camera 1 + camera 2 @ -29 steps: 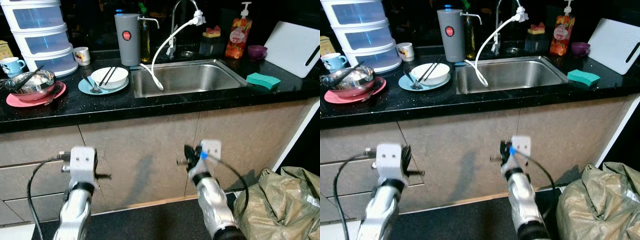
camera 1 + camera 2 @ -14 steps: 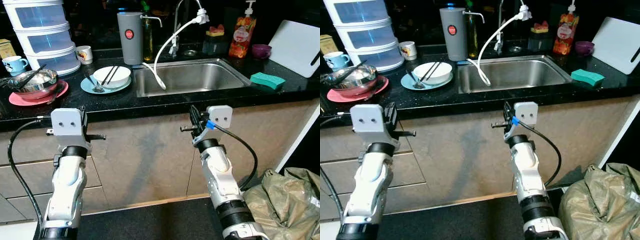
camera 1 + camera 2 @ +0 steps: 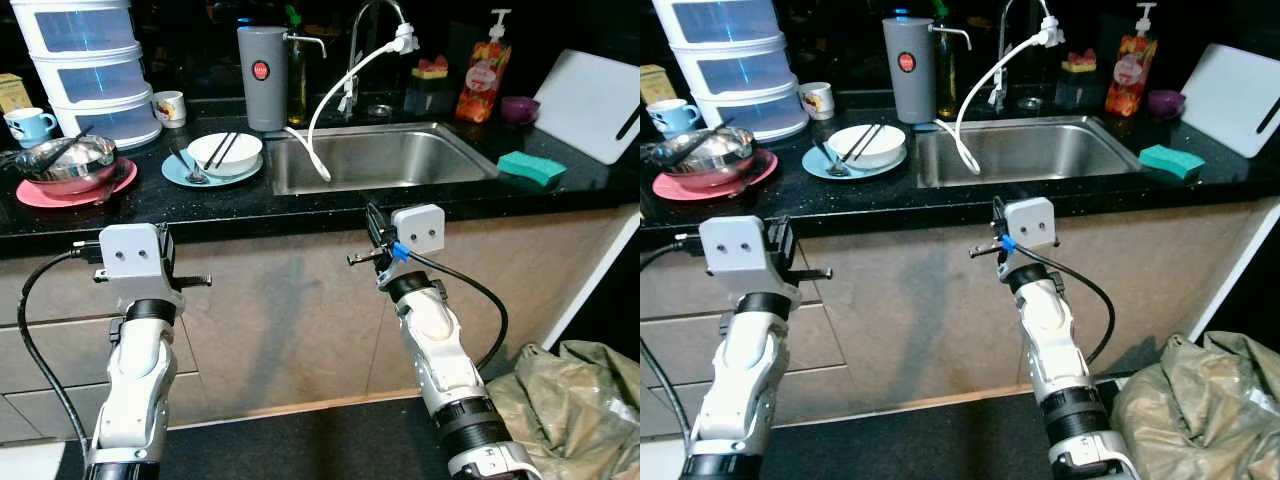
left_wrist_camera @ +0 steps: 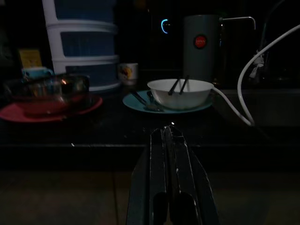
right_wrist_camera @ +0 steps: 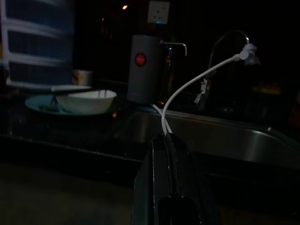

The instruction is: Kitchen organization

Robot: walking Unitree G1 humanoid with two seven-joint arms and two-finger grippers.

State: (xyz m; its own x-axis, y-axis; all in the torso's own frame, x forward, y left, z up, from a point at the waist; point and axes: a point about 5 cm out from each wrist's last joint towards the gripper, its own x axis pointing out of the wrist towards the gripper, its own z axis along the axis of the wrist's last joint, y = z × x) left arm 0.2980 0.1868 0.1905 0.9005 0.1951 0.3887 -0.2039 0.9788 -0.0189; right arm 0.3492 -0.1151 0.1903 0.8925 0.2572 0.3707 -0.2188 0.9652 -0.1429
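Note:
A white bowl [image 3: 225,152] with two chopsticks in it sits on a teal plate [image 3: 176,175] beside a spoon [image 3: 185,170], left of the steel sink [image 3: 420,165]. Farther left, a metal bowl [image 3: 70,160] holding utensils rests on a pink plate [image 3: 30,198]. A green sponge [image 3: 530,167] lies right of the sink. My left gripper [image 3: 168,262] is raised before the cabinet just below the counter edge, shut and empty, its fingers [image 4: 168,140] pointing at the white bowl. My right gripper [image 3: 373,232] hovers at the counter edge before the sink, also shut and empty, seen as closed fingertips [image 5: 166,140].
Along the back stand stacked plastic drawers [image 3: 85,70], a blue mug [image 3: 25,125], a white mug [image 3: 170,107], a grey flask [image 3: 262,65], a tap with a white hose [image 3: 335,100], a soap bottle [image 3: 478,75], a purple bowl [image 3: 518,108] and a white cutting board [image 3: 590,100]. A bag [image 3: 570,400] lies on the floor at right.
Both arms have risen from low in front of the cabinet doors to the height of the counter edge. The right gripper then drifted slightly left. The camera shifted a little.

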